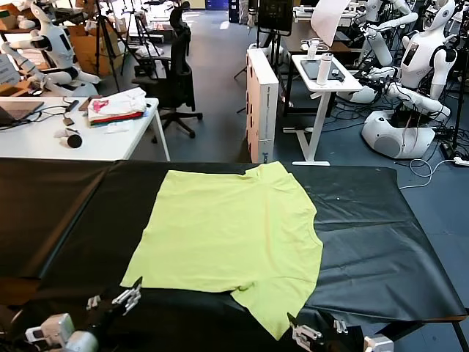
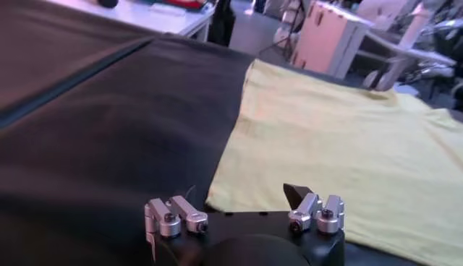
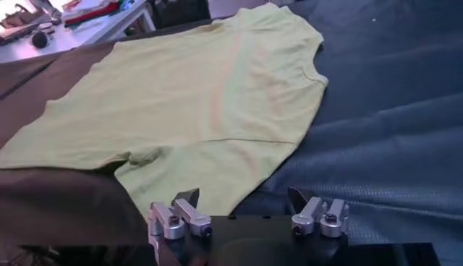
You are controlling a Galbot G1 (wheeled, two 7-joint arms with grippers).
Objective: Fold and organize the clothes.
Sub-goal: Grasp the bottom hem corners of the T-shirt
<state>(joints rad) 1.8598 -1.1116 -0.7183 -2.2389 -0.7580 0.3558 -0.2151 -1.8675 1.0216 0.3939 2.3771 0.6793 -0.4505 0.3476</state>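
Both claws, left (image 1: 110,302) and right (image 1: 316,334), gape empty beside the unmarked lime T-shirt (image 1: 231,235) on black cloth (image 1: 374,242).

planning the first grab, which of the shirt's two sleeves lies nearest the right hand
The near sleeve of the T-shirt, hanging toward the table's front edge beside the right hand; the other sleeve lies far.

Lime T-shirt (image 1: 227,235), black table cover (image 1: 381,242)
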